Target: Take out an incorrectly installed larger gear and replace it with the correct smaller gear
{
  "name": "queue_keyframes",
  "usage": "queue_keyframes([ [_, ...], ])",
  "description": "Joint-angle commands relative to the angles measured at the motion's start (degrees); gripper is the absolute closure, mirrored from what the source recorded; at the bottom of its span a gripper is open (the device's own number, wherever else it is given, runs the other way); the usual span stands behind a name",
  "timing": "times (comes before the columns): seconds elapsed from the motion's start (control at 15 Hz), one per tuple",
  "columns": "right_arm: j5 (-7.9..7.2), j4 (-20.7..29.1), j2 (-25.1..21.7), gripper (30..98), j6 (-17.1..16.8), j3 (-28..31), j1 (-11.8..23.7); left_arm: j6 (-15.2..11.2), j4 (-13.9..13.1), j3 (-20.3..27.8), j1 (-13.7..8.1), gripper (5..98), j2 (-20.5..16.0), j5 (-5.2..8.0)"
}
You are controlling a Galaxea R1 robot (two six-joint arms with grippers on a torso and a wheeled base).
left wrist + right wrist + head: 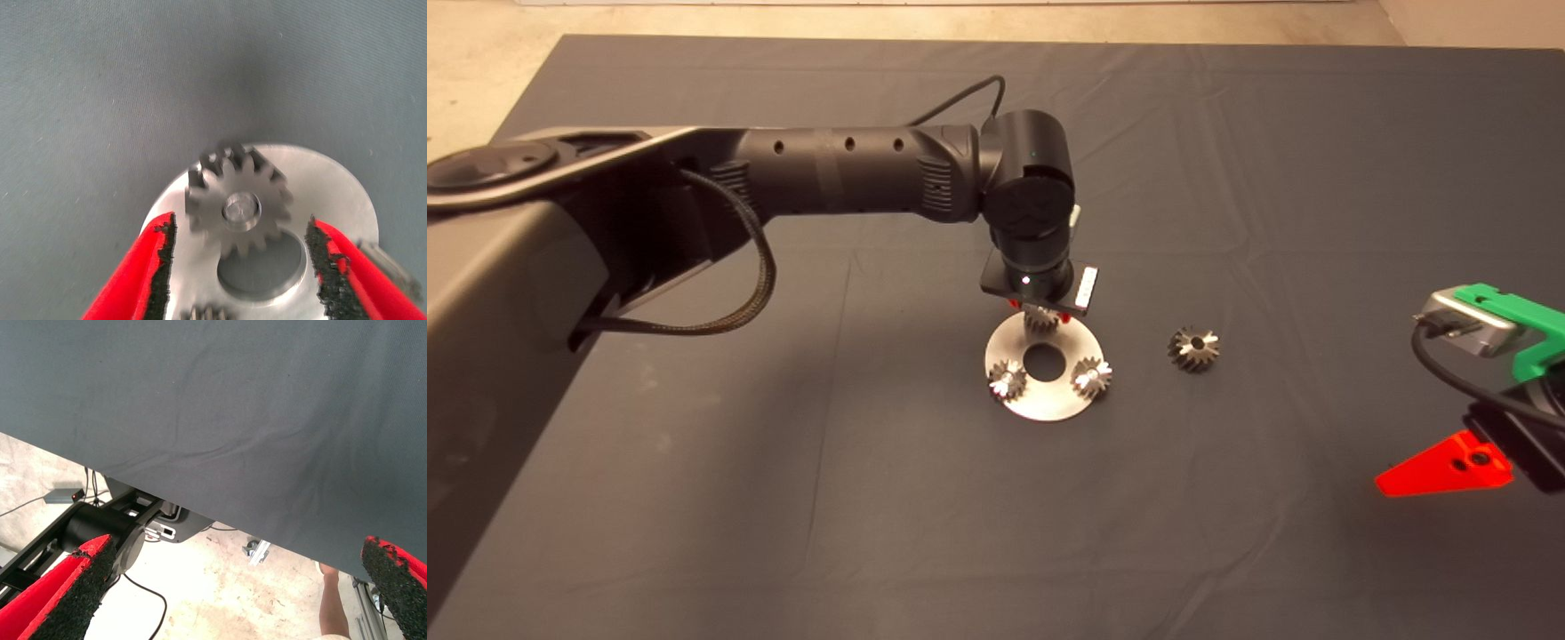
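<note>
A round steel plate lies mid-mat with a centre hole and two small silver gears on it. A third, the smaller gear, sits on a peg at the plate's far side. My left gripper hangs straight above it. In the left wrist view the gripper is open, and its pads stand on either side of that gear without touching it. The larger gear, dark and conical, lies on the mat to the right of the plate.
My right gripper waits open at the lower right edge of the mat. Its wrist view shows the mat's edge, the floor with cables, a robot base, and a person's leg.
</note>
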Motion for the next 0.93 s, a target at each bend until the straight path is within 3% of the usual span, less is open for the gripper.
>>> queue_keyframes([
  [0.0, -0.09, 2.06, -0.57, 30.8, 0.34, 0.3, 1.24, -4.45, -2.31, 8.24, -11.89, 51.4, 0.14, 3.57],
  [0.07, -0.03, 2.06, -1.01, 30.8, 0.34, 0.3, 1.24, -6.47, -2.46, 10.58, -13.03, 50.1, 0.07, 4.14],
  [0.13, -0.04, 2.07, -1.43, 30.8, 0.34, 0.3, 1.24, -8.93, -2.46, 13.3, -13.61, 50.1, 0.07, 6.99],
  [0.2, -0.02, 2.15, -1.48, 30.8, 0.25, 0.3, 1.24, -10.84, -2.46, 15.14, -13.83, 48.7, 0.07, 13.87],
  [0.27, -0.02, 2.15, -1.43, 30.8, 0.25, 0.3, 1.24, -12.6, -2.48, 17.08, -13.87, 45.6, -0.11, 16.99],
  [0.4, -0.02, 2.06, -1.3, 30.8, 0.21, 0.3, 1.19, -20.61, -6.5, 27.89, -13.87, 45.3, -4.37, 16.99],
  [0.6, -0.02, 1.98, -0.82, 30.8, -0.01, 0.3, 1.15, -33.59, -9.3, 45.22, -13.87, 40.0, -18.65, 16.99],
  [0.73, -0.11, 2.15, -0.04, 30.8, -0.01, 0.3, 1.23, -39.16, -12.28, 54.94, -13.87, 39.8, -26.52, 16.99],
  [0.87, -0.11, 2.15, 1.68, 30.8, -0.01, 0.3, 1.15, -41.31, -15.93, 59.4, -13.87, 35.2, -30.93, 16.99],
])
